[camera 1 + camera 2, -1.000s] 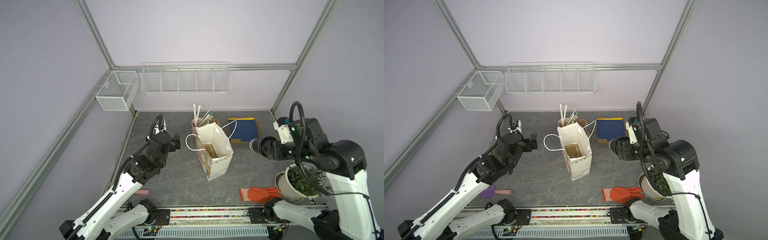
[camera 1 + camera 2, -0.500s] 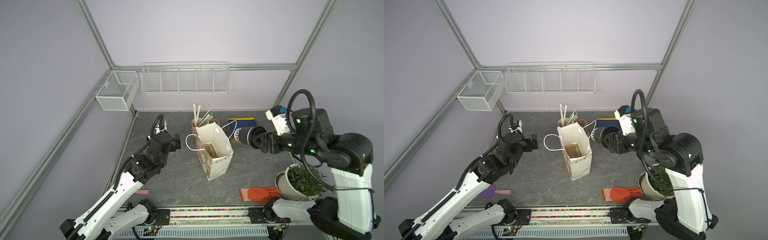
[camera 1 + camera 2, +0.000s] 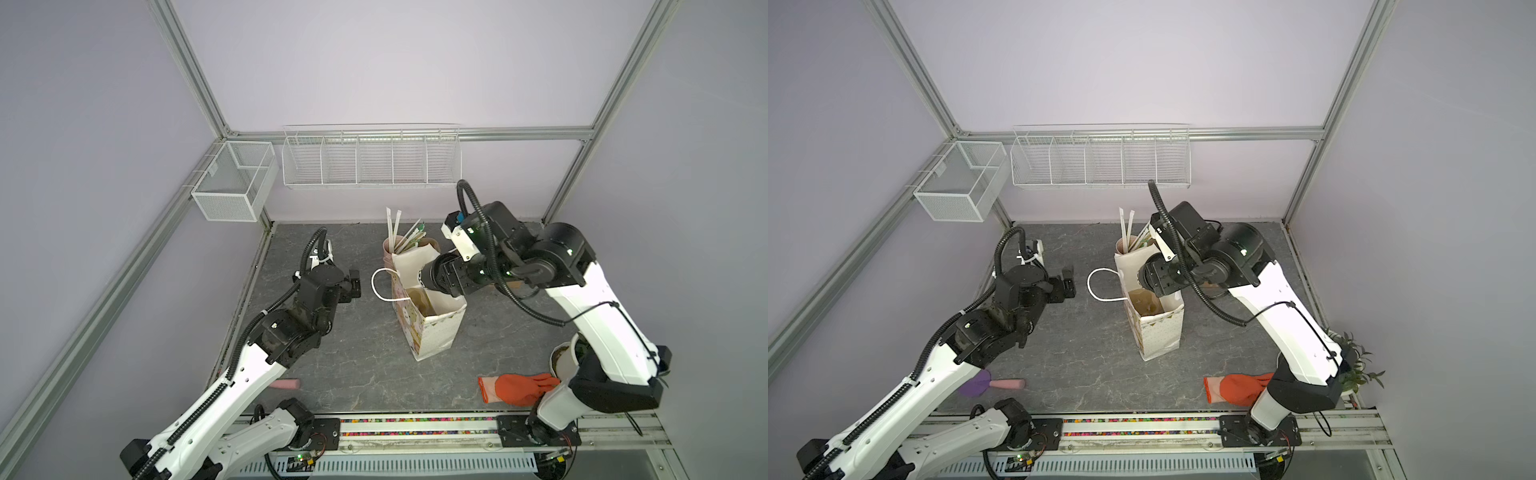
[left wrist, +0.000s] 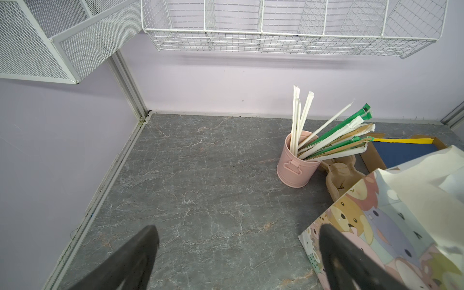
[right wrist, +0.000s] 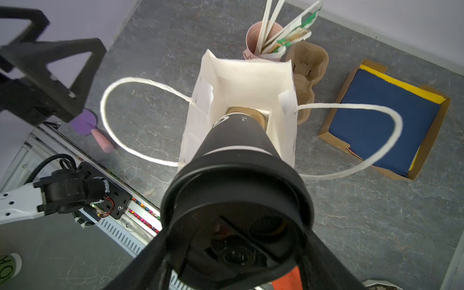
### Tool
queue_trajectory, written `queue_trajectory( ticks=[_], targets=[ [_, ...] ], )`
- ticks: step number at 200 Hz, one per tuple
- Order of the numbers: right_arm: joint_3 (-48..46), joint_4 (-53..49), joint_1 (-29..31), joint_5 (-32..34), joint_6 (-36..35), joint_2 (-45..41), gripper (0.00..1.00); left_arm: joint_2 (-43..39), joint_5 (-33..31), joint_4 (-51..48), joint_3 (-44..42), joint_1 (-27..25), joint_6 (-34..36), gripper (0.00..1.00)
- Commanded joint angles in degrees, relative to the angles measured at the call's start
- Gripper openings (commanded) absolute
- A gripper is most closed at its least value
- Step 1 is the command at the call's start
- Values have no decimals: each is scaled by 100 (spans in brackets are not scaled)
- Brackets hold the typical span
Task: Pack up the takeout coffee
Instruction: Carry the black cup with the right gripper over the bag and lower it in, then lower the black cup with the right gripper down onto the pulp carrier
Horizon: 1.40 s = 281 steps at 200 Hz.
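The takeout coffee (image 5: 236,140) is a black paper cup with a black lid (image 5: 236,185), and my right gripper (image 5: 238,226) is shut on its lid end. It hangs base first over the mouth of the open white paper bag (image 5: 241,82). A brown pulp carrier (image 5: 258,118) lies in the bag's bottom beneath it. In both top views the coffee (image 3: 428,276) (image 3: 1144,274) is at the bag's (image 3: 436,332) (image 3: 1158,332) upper rim. My left gripper (image 3: 353,286) (image 4: 238,241) stands open and empty, left of the bag.
A pink cup of straws (image 4: 297,165) and brown pulp carriers (image 5: 306,70) stand behind the bag. A cardboard box of blue sheets (image 5: 384,118) lies back right. An orange glove (image 3: 515,388) and a plant pot (image 3: 565,361) sit front right. A purple-and-pink tool (image 3: 1000,384) lies front left.
My right arm has swung left with the coffee, from beside the blue box to over the bag's mouth. The left arm has stayed put.
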Motion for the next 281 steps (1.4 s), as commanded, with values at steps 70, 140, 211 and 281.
queue_trajectory(
  ticks=[70, 140, 211, 281],
  targets=[
    [17, -537, 3, -9, -24, 1140, 72, -94, 46, 10, -103, 24, -21, 100],
    [-586, -466, -162, -175, 418, 1285, 73, -96, 78, 20, -111, 27, -38, 100],
    [-835, -499, -189, -464, 816, 1490, 72, -78, 77, 8, -111, 28, -32, 100],
    [-827, -643, -304, -657, 935, 1690, 71, -63, 85, 18, -120, 24, -34, 100]
  ],
)
